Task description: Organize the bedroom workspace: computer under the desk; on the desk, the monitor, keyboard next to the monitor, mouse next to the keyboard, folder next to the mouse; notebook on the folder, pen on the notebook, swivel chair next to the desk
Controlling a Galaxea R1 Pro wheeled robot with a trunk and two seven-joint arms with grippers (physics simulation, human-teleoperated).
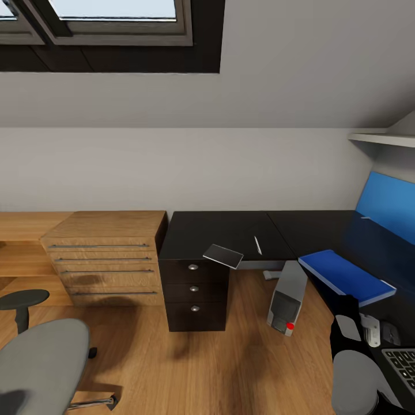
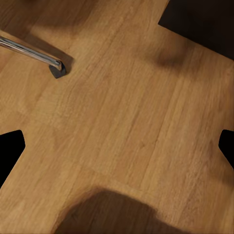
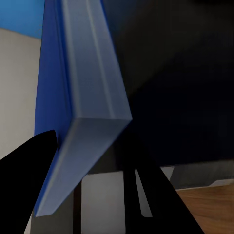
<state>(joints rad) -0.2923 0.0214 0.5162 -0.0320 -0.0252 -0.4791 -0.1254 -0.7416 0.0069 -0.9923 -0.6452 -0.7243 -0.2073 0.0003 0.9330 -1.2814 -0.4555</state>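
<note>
**Folder on the desk, right arm beside it**

Wooden floor (image 2: 122, 107) runs under your left gripper (image 2: 119, 146): its two dark fingertips (image 2: 10, 146) sit far apart at the edges of the left wrist view, released, with bare planks between them. Past them you see a chrome leg of the swivel chair (image 2: 29, 51) ending in a dark castor.

Your right gripper (image 3: 97, 185) has one black finger (image 3: 24, 180) on one side of the blue folder (image 3: 90, 73) and the other finger on the other side of its pale edge; whether they press it you cannot tell. That close view shows the folder's thick pale spine against the black desk (image 3: 185, 97).

From the head camera you get the wider layout. The folder (image 1: 346, 275) lies flat on the desk (image 1: 230, 230), in front of the blue back panel (image 1: 386, 202), with your right arm (image 1: 351, 346) just beside its near end. A keyboard (image 1: 403, 366) corner shows at the frame's edge. The pen (image 1: 257, 245) lies farther along the desktop, near a dark flat notebook (image 1: 223, 256) overhanging the desk edge above the black drawers (image 1: 195, 288). The computer (image 1: 288, 297) stands tilted on the floor under the desk. The swivel chair (image 1: 40, 363) is well apart, near the light wooden chest (image 1: 104, 259).
</note>
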